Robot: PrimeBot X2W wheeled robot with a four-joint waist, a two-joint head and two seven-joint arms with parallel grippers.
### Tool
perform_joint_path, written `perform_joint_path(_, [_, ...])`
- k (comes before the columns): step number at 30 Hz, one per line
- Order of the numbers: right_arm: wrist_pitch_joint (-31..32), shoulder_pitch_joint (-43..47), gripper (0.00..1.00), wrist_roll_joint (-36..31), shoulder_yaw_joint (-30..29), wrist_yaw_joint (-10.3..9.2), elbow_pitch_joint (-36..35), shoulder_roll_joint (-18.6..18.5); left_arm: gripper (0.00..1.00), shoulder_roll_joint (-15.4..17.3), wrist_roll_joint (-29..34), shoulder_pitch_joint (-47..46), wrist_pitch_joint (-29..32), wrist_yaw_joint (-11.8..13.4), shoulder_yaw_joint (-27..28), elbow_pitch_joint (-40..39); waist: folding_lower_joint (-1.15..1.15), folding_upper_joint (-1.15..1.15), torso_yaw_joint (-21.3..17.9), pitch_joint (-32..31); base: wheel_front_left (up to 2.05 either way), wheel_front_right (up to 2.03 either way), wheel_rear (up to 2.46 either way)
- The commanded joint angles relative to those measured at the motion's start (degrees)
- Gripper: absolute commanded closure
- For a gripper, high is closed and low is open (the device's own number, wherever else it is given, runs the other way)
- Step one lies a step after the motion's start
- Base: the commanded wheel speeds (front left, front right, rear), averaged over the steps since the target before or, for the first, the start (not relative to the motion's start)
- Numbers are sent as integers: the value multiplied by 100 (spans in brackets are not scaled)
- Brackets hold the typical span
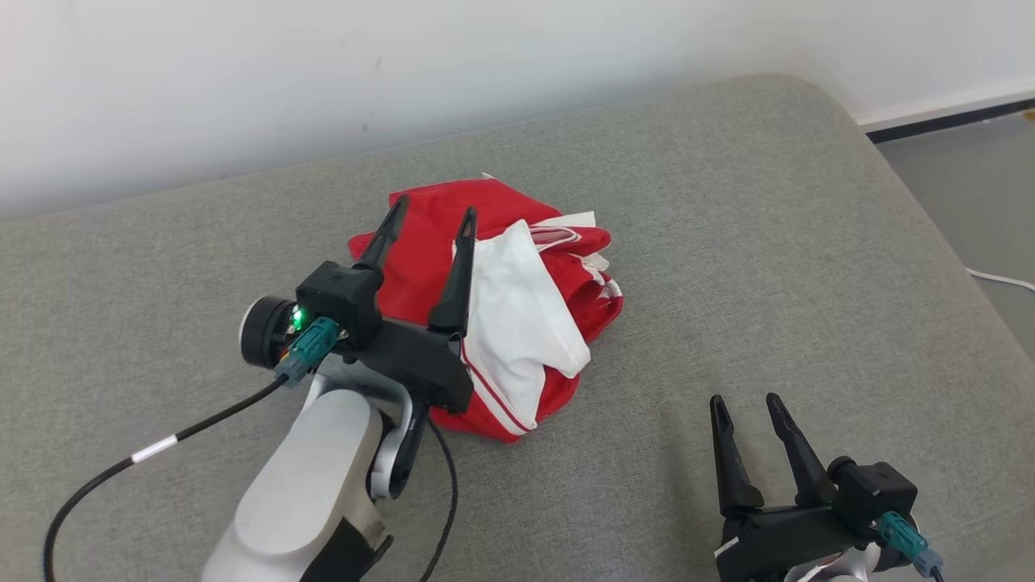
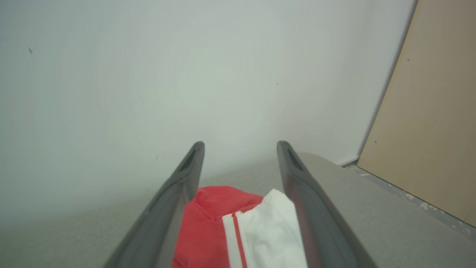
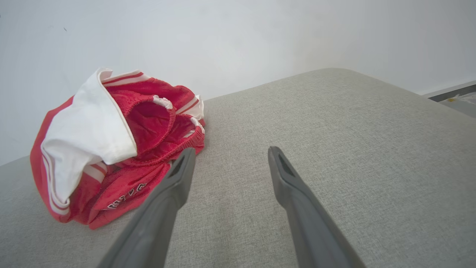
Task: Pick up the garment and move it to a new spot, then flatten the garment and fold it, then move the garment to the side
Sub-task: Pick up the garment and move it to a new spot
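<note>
Red-and-white shorts [image 1: 517, 323] crumpled in heap, mid cushion [image 1: 768, 242], toward far edge. Left gripper [image 1: 434, 208] hovers over heap, fingers apart, nothing held. Right gripper [image 1: 744, 400] also apart, near front edge. Likely flattening stage; next move: pinch opposite hems, spread.

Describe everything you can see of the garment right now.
The garment is red, mesh-like sportswear with white panels, red-and-white stripe trim, a gathered elastic edge and some white lettering. It lies crumpled in a loose heap, not flattened, on the grey cushion. The open left pincer stands over its left part; whether it touches the cloth cannot be told.
</note>
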Motion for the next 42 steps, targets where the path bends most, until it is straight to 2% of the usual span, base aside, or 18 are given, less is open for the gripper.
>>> perform_joint_path(1, [-3,47,0,-23,1,-12,-16,19,0,64,-5,96,17,29,13,-29,0,0,49,-27,0,0,0])
perform_joint_path(7, [-3,-9,0,-17,45,-12,5,18,0,193,26,150,107,52,-34,29,0,0,24,13,0,0,0])
perform_joint_path(13, [-3,-72,0,4,64,-12,41,17,0,161,79,-135,171,20,-141,425,0,0,-205,88,0,0,0])
perform_joint_path(21, [-4,-99,0,69,49,-12,73,18,0,292,359,-661,263,72,-326,1124,0,0,-515,170,0,0,0])
perform_joint_path(32, [-3,35,0,86,-40,-12,93,18,0,-8,214,-780,254,-215,-653,1234,0,0,-531,32,0,0,0])
perform_joint_path(37, [-3,-7,0,126,62,-12,87,18,0,-72,256,-798,386,-157,-828,1379,0,0,-589,51,0,0,0])
perform_joint_path(42, [-3,-22,0,144,54,-12,96,18,0,-36,283,-826,496,-53,-915,1845,0,0,-728,94,0,0,0])
